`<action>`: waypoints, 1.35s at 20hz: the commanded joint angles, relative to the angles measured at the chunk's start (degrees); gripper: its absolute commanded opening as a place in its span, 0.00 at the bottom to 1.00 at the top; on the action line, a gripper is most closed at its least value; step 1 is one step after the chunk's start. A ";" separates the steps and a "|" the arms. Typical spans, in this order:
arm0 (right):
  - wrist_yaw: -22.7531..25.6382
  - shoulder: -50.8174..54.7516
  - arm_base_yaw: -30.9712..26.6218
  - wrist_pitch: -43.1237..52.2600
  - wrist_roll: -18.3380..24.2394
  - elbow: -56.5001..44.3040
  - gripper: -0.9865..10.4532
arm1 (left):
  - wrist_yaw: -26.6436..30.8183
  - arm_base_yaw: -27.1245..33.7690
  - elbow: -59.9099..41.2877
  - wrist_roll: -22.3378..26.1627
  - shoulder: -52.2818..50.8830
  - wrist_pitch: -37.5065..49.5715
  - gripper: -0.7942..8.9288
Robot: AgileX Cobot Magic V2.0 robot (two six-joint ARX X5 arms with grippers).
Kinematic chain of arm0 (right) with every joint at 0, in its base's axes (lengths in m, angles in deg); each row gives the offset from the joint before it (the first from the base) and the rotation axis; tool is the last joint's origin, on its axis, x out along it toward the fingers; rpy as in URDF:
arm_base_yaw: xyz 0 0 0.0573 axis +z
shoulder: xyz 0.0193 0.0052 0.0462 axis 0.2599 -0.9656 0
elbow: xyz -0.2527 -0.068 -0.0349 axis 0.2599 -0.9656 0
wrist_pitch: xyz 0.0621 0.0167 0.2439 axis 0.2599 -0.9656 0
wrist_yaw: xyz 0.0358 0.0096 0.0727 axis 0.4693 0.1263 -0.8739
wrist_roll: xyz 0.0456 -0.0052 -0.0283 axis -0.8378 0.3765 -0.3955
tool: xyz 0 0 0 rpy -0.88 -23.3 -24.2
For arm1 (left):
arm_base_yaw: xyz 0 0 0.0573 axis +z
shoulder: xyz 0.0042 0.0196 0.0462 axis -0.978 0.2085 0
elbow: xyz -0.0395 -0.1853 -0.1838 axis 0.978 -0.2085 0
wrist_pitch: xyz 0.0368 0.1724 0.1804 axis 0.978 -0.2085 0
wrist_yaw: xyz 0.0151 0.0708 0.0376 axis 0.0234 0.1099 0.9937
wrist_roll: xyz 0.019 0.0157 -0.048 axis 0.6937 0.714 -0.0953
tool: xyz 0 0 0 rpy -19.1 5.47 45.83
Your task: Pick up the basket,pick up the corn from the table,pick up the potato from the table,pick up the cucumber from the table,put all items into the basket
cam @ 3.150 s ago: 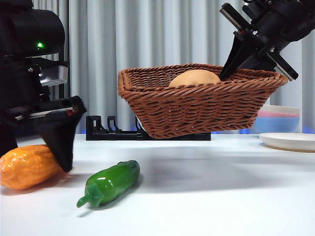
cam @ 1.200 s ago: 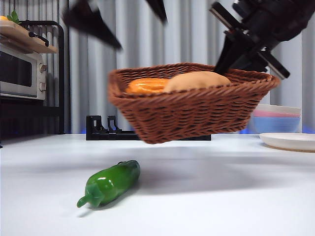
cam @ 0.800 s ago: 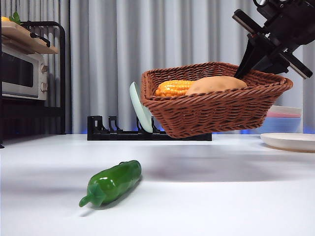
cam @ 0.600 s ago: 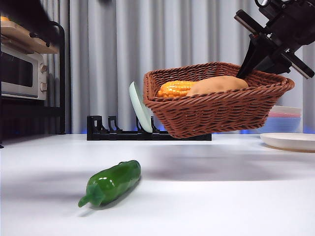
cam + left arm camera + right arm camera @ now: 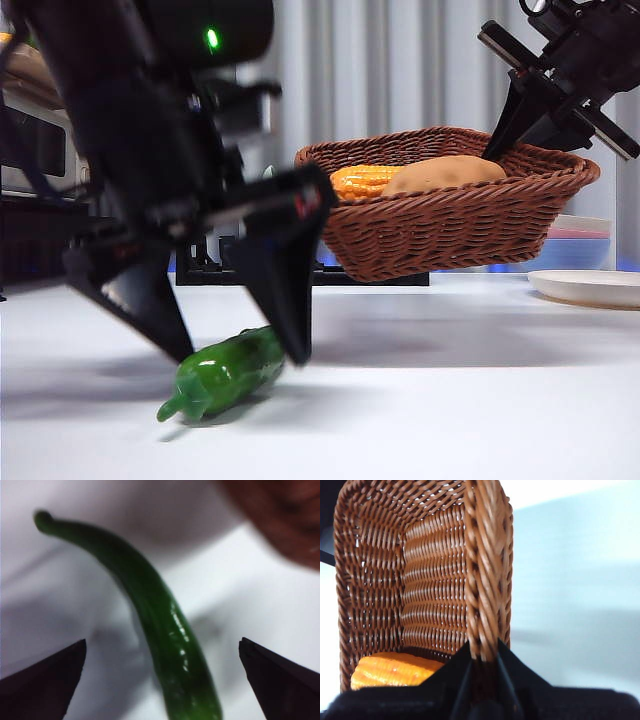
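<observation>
No brand, label or legible writing appears on any item; the only marking is a green indicator light on the arm body above the left gripper (image 5: 235, 300).

The left gripper is lowered over the cucumber (image 5: 222, 373), which lies on the table (image 5: 450, 400) towards its front left. The jaws are spread wide and straddle the cucumber, one on each side; in the left wrist view the cucumber (image 5: 160, 625) lies between the two jaw tips with clear table surface on both sides, so neither jaw touches it. Its stem end points away from the gripper.

The basket (image 5: 450, 215) hangs clear of the table, towards the rear right. The corn (image 5: 362, 180) and the potato (image 5: 445, 175) lie inside it, side by side, the corn on the left.

The right gripper (image 5: 520, 120) holds the basket at its right rim. In the right wrist view the jaws are closed narrowly on the braided rim of the basket (image 5: 485, 580), with the corn (image 5: 395, 670) visible inside
</observation>
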 commanded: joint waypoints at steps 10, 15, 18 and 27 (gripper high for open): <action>-0.66 0.13 0.04 1.05 -0.98 0.61 0.08 | 2.67 -0.79 -0.22 5.29 -1.31 -5.51 0.07; -0.66 0.13 0.22 0.72 -0.98 0.61 0.08 | 2.62 -5.53 -0.11 1.53 -24.87 -16.04 0.07; -0.66 0.13 1.97 0.72 -1.01 0.61 0.08 | 4.66 -7.52 1.90 -4.26 -38.53 -8.98 0.07; -0.63 0.13 12.31 0.72 -2.34 0.61 0.08 | 11.47 0.28 20.11 10.62 -18.38 -2.10 0.07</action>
